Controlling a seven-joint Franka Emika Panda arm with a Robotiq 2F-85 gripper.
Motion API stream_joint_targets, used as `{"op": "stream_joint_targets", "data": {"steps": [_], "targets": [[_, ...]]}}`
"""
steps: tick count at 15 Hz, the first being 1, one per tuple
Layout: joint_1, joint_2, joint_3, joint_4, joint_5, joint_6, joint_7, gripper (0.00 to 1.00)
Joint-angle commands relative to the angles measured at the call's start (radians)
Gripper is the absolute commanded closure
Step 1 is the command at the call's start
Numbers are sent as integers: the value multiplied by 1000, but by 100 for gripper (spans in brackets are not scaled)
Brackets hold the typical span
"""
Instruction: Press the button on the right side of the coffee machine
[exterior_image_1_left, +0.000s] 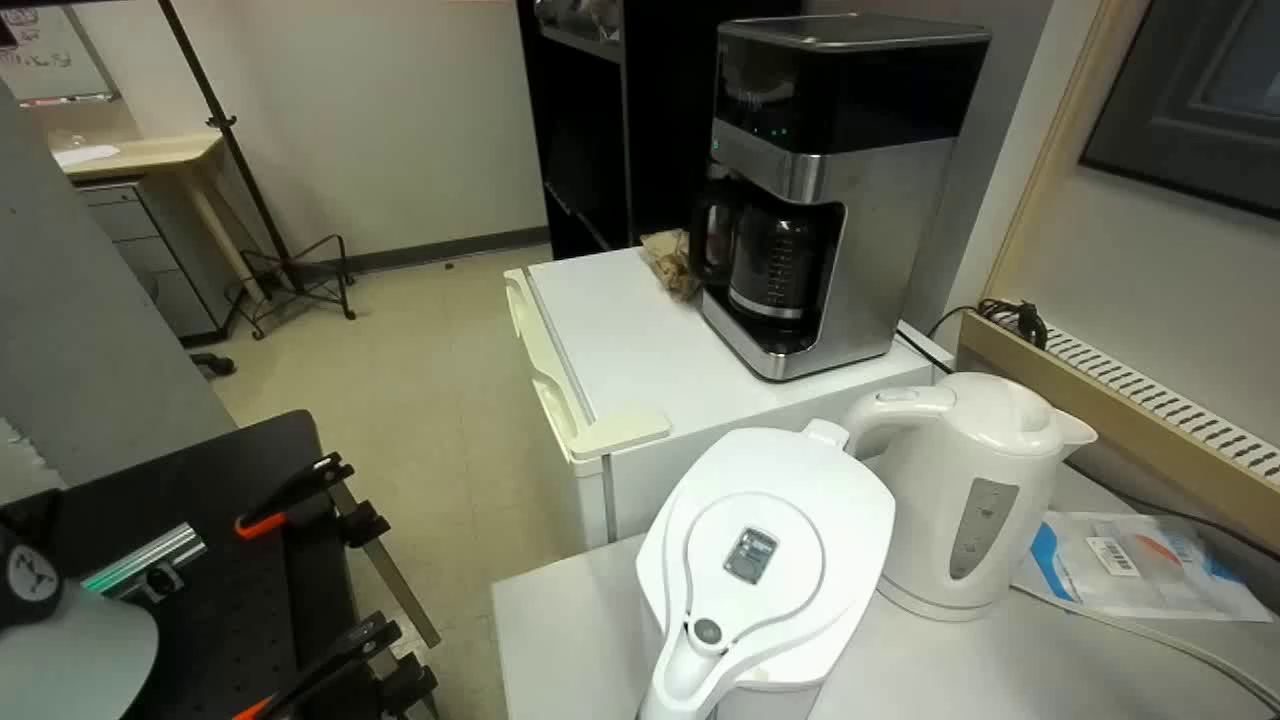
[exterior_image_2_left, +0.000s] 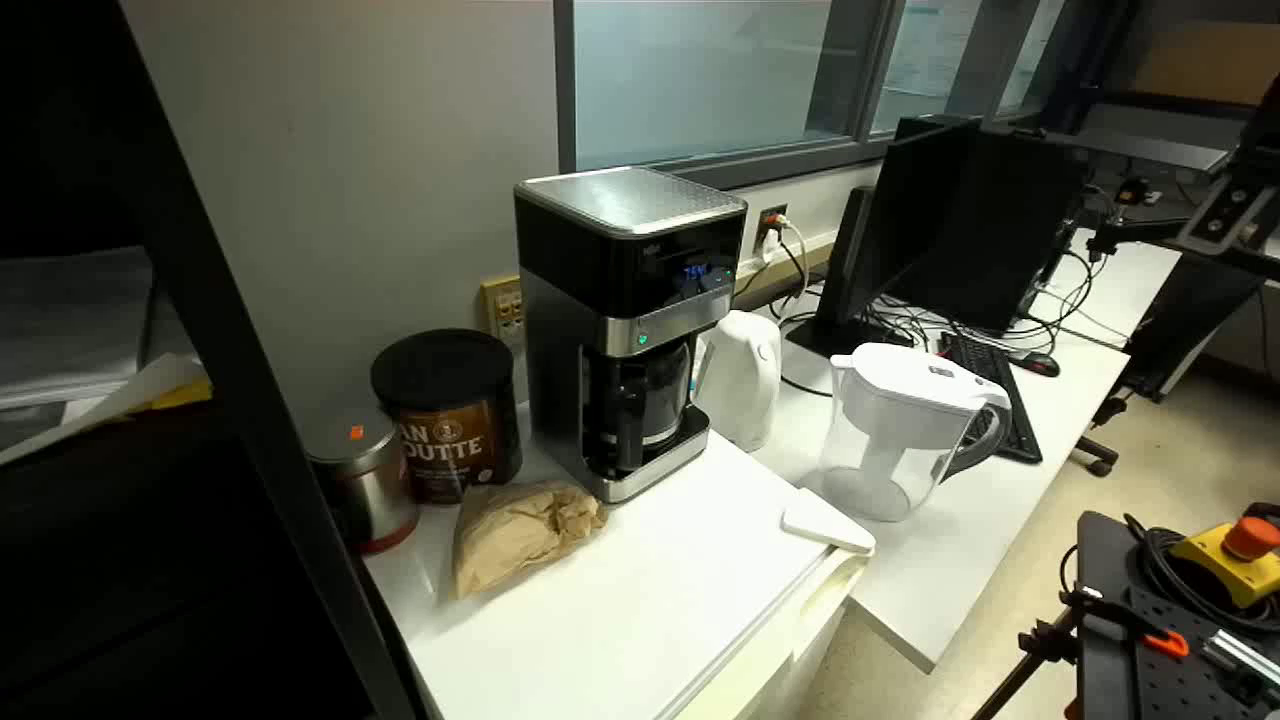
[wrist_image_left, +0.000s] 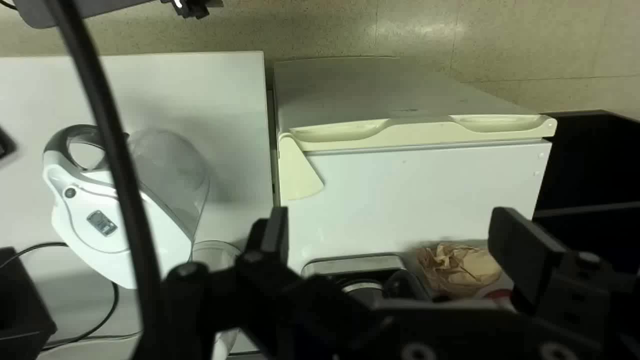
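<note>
The coffee machine, with a black top block and silver-grey front, stands upright on a white fridge in both exterior views (exterior_image_1_left: 880, 200) (exterior_image_2_left: 620, 290). Its dark glass carafe (exterior_image_2_left: 662, 400) sits in the lower part. Blue digits (exterior_image_2_left: 696, 272) glow on the black front, with a green light (exterior_image_2_left: 642, 340) on the silver band below. Small green lights (exterior_image_1_left: 770, 131) show too; single buttons are too small to tell. In the wrist view only its base (wrist_image_left: 355, 264) shows, low between the fingers. My gripper (wrist_image_left: 392, 225) is open and empty, apart from the machine.
A white filter jug (exterior_image_1_left: 765, 600) and a white kettle (exterior_image_1_left: 985, 500) stand on the desk beside the fridge (exterior_image_2_left: 680, 600). A brown paper bag (exterior_image_2_left: 525, 530) and a coffee tin (exterior_image_2_left: 445, 440) are beside the machine. A dark cable (wrist_image_left: 120, 165) crosses the wrist view.
</note>
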Motion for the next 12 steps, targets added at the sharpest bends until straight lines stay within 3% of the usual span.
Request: {"op": "stream_joint_targets", "data": {"steps": [1,8,12], "targets": [[-13,0,8,2,7,-2,-7,0],[-13,0,8,3,7,-2,-7,0],[-18,33,25,0,-90,13,-62,0]]}}
